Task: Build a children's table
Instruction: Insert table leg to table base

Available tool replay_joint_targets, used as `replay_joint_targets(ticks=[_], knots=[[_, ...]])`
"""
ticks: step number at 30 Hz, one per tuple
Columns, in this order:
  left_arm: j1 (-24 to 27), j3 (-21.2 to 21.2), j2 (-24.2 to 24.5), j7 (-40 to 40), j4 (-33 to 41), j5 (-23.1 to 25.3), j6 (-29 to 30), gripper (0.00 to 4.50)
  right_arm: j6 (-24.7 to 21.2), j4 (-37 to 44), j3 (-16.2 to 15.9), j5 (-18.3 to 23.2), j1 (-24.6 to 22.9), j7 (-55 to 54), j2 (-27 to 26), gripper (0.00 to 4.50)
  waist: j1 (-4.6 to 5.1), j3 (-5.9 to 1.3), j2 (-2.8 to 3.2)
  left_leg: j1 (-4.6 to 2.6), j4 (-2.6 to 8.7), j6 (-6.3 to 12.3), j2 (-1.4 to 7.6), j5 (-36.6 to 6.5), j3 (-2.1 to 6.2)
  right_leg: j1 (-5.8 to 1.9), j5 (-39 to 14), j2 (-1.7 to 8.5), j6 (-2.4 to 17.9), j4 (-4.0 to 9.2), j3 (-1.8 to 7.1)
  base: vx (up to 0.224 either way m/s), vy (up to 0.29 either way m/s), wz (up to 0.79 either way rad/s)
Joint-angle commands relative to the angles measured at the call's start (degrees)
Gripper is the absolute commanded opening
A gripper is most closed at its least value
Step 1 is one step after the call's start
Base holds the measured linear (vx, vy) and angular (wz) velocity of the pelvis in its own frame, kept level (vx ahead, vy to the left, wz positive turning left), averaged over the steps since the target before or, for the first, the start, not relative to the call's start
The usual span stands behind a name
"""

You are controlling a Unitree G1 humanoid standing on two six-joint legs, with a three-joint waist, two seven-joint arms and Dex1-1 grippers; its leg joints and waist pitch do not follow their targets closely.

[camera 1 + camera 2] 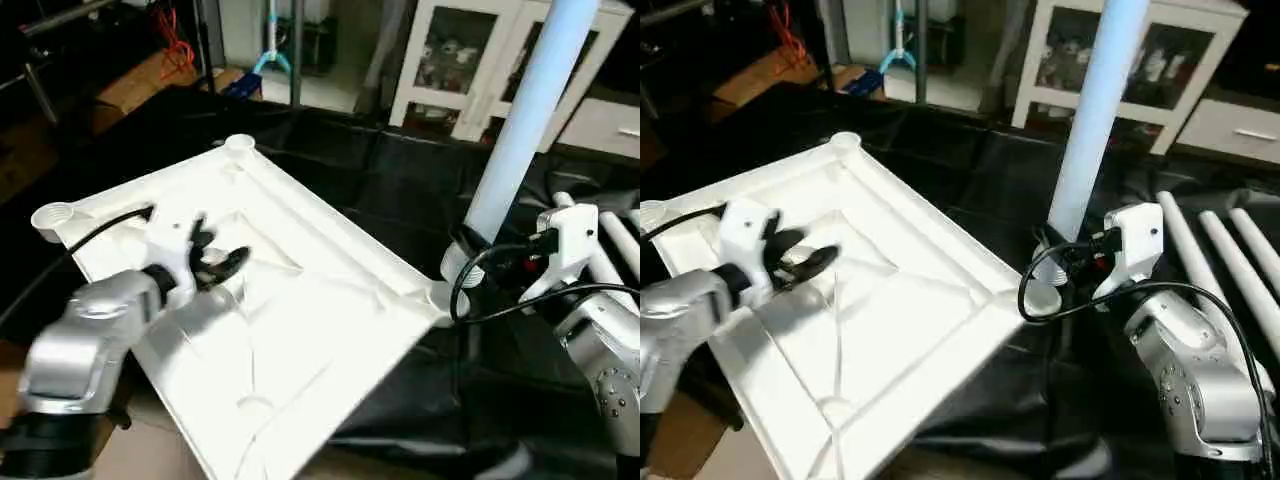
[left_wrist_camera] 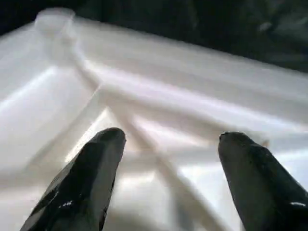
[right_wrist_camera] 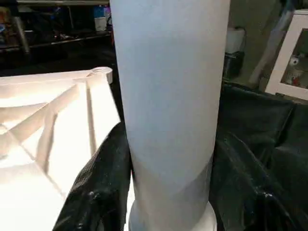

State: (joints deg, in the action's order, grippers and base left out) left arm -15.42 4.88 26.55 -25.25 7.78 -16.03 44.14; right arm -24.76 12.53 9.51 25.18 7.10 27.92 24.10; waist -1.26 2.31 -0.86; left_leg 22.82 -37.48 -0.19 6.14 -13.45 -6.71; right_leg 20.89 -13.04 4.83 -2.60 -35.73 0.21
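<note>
One leg (image 1: 520, 130) is held upright in the right gripper (image 3: 168, 192), its jaws closed around the tube just above the near-right corner socket (image 1: 1040, 296) of the upturned table top (image 1: 300, 330). The leg's lower end is still out of that socket. The left gripper (image 1: 215, 258) hovers over the ribbed underside, jaws spread and empty. Spare legs (image 1: 1220, 260) lie to the right. No writing can be read.
</note>
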Motion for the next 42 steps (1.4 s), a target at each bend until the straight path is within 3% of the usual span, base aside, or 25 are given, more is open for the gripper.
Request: replay_joint_targets(ticks=[1, 2, 4, 5, 6, 7, 12, 14, 16, 17, 18, 19, 21, 22, 25, 26, 28, 29, 30, 32, 34, 36, 42], knots=[[-0.5, 1.0, 0.6, 2.4, -1.1, 0.1, 3.3, 3.54, 0.8, -0.3, -0.4, -0.3, 0.5, 0.4, 0.9, 1.91, 0.75, -2.29, 0.32, -1.98, 6.55, -0.68, 5.02, -13.0, 1.11, -1.35, -6.8, 2.83, 15.5, 3.73, 0.62, -0.071, -0.015, 0.03], [-0.7, 0.6, 1.4, 2.9, -1.8, 1.2, 4.4, 3.54, 0.8, -0.3, -0.3, -0.2, 0.6, 0.4, 0.8, 1.91, 0.69, -2.21, 0.94, -2.32, 6.61, -1.85, 5.13, -15.8, 0.85, -0.86, -9.9, 2.97, 14.7, 4.04, 0.61, -0.071, -0.015, 0.03], [-0.9, 0.1, 2.3, 3.3, -2.3, 2.2, 5.7, 3.54, 0.7, -0.3, -0.1, 0.0, 0.7, 0.3, 0.7, 1.91, 1.14, -2.22, 0.54, -2.05, 6.85, -3.05, 5.28, -17.7, 0.65, -0.83, -13.0, 3.03, 12.9, 4.38, 0.39, -0.062, -0.011, 0.03], [-0.6, -1.2, 3.7, 3.1, -3.0, 4.0, 6.3, 3.54, 0.7, -0.2, 0.1, 0.0, 0.6, 0.5, 0.7, 1.91, 1.19, -2.24, 0.52, -2.03, 6.91, -3.38, 5.36, -17.8, 0.60, -0.72, -13.5, 3.09, 12.4, 4.42, 0.37, -0.058, -0.010, 0.02], [-0.2, -2.4, 5.0, 2.7, -3.6, 5.5, 6.5, 3.54, 0.7, 0.0, 0.3, 0.1, 0.3, 0.6, 0.9, 1.91, 1.30, -2.24, 0.94, -2.05, 7.02, -3.94, 5.41, -18.5, 0.56, -0.44, -14.3, 3.03, 11.2, 4.62, 0.33, 0.000, 0.000, 0.00], [-0.2, -2.3, 5.1, 3.1, -4.3, 6.0, 6.5, 3.54, 0.8, 0.2, 0.6, 0.1, 0.1, 0.6, 1.0, 1.91, 1.54, -2.32, 0.82, -1.80, 7.13, -4.47, 5.44, -18.6, 0.55, -0.55, -14.4, 2.98, 10.6, 4.47, 0.24, 0.000, 0.000, 0.00], [-1.2, -3.4, 5.6, 4.5, -8.0, 7.1, 7.0, 3.54, 1.0, 0.4, 1.3, 0.0, -0.5, 0.5, 0.8, 1.91, 1.42, -2.55, 1.09, -1.88, 7.12, -4.46, 5.54, -17.1, 0.34, -0.29, -10.6, 2.93, 11.2, 4.39, 0.32, 0.000, 0.000, 0.00], [-3.0, -5.2, 4.9, 4.3, -12.6, 8.5, 3.6, 3.54, 1.0, 0.6, 1.2, 0.1, -0.5, 0.3, 0.7, 1.91, 1.32, -2.65, 0.86, -1.84, 6.95, -3.36, 5.35, -15.2, 0.03, -0.33, -8.5, 2.84, 11.6, 4.38, 0.38, 0.000, 0.000, 0.00], [-6.5, -7.9, 3.6, 3.4, -20.9, 11.1, -3.5, 3.54, 1.0, 0.8, 1.1, 0.1, -0.5, 0.1, 0.5, 1.91, 1.21, -2.70, 0.81, -1.71, 6.92, -2.59, 5.29, -13.6, -0.05, -0.47, -7.3, 2.87, 11.8, 4.47, 0.41, 0.000, 0.000, 0.00], [-7.1, -8.3, 3.4, 3.3, -22.4, 11.6, -4.9, 3.54, 1.0, 0.8, 1.1, 0.0, -0.4, 0.1, 0.5, 1.91, 1.04, -3.14, 0.88, -1.78, 6.75, -1.68, 5.42, -10.4, -0.19, -0.88, -3.1, 3.02, 12.4, 4.08, 0.47, 0.000, 0.000, 0.00], [-7.5, -8.5, 3.3, 3.2, -23.1, 11.8, -5.6, 3.54, 1.0, 0.8, 1.0, 0.0, -0.4, 0.1, 0.5, 1.91, 1.02, -3.07, 0.82, -1.65, 6.81, -1.29, 5.41, -9.5, -0.19, -0.94, -2.0, 2.97, 12.6, 4.04, 0.41, 0.000, 0.000, 0.00], [-10.6, -10.4, 2.6, 3.7, -29.7, 14.6, -12.6, 3.54, 0.9, 1.0, 1.0, 0.1, -0.3, 0.0, 0.4, 1.91, 0.93, -3.03, 0.73, -1.80, 6.67, -0.44, 5.31, -9.1, -0.43, -0.74, -1.1, 2.88, 13.1, 4.14, 0.39, 0.000, 0.000, 0.00], [-15.3, -12.5, 1.2, 4.0, -38.3, 17.4, -21.0, 3.54, 0.8, 1.6, 1.1, 0.2, -0.6, 0.0, 0.5, 1.91, 0.62, -3.27, 0.94, -2.19, 6.46, 0.52, 5.21, -8.9, -0.67, -0.73, -1.2, 2.84, 13.0, 4.49, 0.49, 0.000, 0.000, 0.00], [-18.6, -15.3, 0.7, 3.9, -44.7, 20.4, -27.5, 3.54, 0.7, 2.0, 1.2, 0.2, -1.0, 0.1, 0.5, 1.91, 0.26, -3.36, 1.25, -2.18, 6.52, 0.65, 5.45, -7.7, -0.57, -0.92, 0.8, 3.02, 13.2, 4.23, 0.52, 0.000, 0.000, 0.00], [-21.3, -18.2, 0.4, 4.2, -49.4, 23.2, -32.5, 3.54, 0.6, 2.7, 1.2, 0.3, -1.5, 0.0, 0.4, 1.91, 0.13, -3.37, 1.15, -2.02, 7.03, -0.49, 6.01, -8.5, -0.42, -1.16, 2.5, 3.13, 13.5, 3.66, 0.24, 0.000, 0.000, 0.00], [-22.4, -19.4, 0.1, 3.8, -50.8, 24.2, -35.6, 3.54, 0.5, 3.1, 1.3, 0.4, -1.8, 0.0, 0.4, 1.91, 0.22, -3.36, 1.66, -2.06, 7.05, -0.71, 6.00, -8.9, -0.38, -1.09, 2.5, 3.10, 13.6, 3.69, 0.21, 0.000, 0.000, 0.00], [-25.5, -20.3, -1.6, 3.8, -55.6, 25.3, -41.2, 3.54, 0.3, 4.1, 1.5, 0.6, -2.5, -0.5, 0.2, 1.91, 0.18, -3.48, 1.22, -2.42, 7.02, -0.94, 6.06, -10.0, -0.64, -1.07, 2.7, 3.22, 14.2, 3.86, 0.26, 0.000, 0.000, 0.00], [-26.4, -20.6, -2.2, 3.7, -57.0, 25.6, -43.5, 3.54, 0.2, 4.4, 1.5, 0.7, -2.8, -0.7, 0.1, 1.91, 0.05, -3.38, 1.14, -2.23, 6.97, -0.35, 6.00, -9.2, -0.72, -1.12, 2.9, 3.27, 14.2, 4.05, 0.30, 0.000, 0.000, 0.00], [-27.8, -20.7, -3.0, 4.6, -58.8, 26.2, -45.8, 3.54, 0.1, 4.7, 1.6, 0.8, -3.0, -0.9, 0.0, 1.91, 0.03, -3.51, 1.62, -2.32, 6.91, -0.44, 6.04, -8.7, -0.72, -1.16, 3.7, 3.39, 14.5, 3.82, 0.31, 0.000, 0.000, 0.00], [-30.5, -19.6, -5.0, 5.1, -62.2, 25.8, -52.1, 3.54, -0.1, 5.4, 1.5, 0.8, -3.5, -1.2, -0.3, 1.91, 0.02, -3.44, 1.24, -2.21, 6.77, 0.42, 6.06, -7.5, -0.84, -1.18, 5.0, 3.40, 15.1, 3.91, 0.26, 0.000, 0.000, 0.00], [-32.3, -18.2, -6.3, 5.2, -64.8, 24.9, -54.3, 3.54, -0.2, 5.8, 1.5, 0.9, -3.8, -1.3, -0.4, 1.91, -0.05, -3.59, 1.42, -2.40, 6.56, 0.89, 6.17, -6.2, -0.95, -1.16, 7.5, 3.44, 16.1, 3.69, 0.24, 0.000, 0.000, 0.00], [-32.7, -15.7, -6.6, 2.5, -64.7, 21.7, -56.3, 3.54, -0.3, 6.3, 1.6, 1.0, -4.0, -1.6, -0.6, 1.91, -0.17, -3.68, 1.44, -2.00, 6.46, 1.78, 6.20, -3.7, -0.90, -1.56, 10.0, 3.74, 17.1, 3.28, 0.19, 0.000, 0.000, 0.00], [-30.0, -14.5, -2.6, -2.7, -64.0, 20.2, -54.0, 3.54, -0.5, 7.0, 1.8, 1.1, -4.6, -1.9, -0.8, 1.91, 1.27, -3.40, 1.07, -1.48, 6.46, 3.20, 6.05, -4.9, -1.25, -1.57, 5.3, 3.73, 17.3, 3.43, 0.20, 0.000, 0.000, 0.00]])
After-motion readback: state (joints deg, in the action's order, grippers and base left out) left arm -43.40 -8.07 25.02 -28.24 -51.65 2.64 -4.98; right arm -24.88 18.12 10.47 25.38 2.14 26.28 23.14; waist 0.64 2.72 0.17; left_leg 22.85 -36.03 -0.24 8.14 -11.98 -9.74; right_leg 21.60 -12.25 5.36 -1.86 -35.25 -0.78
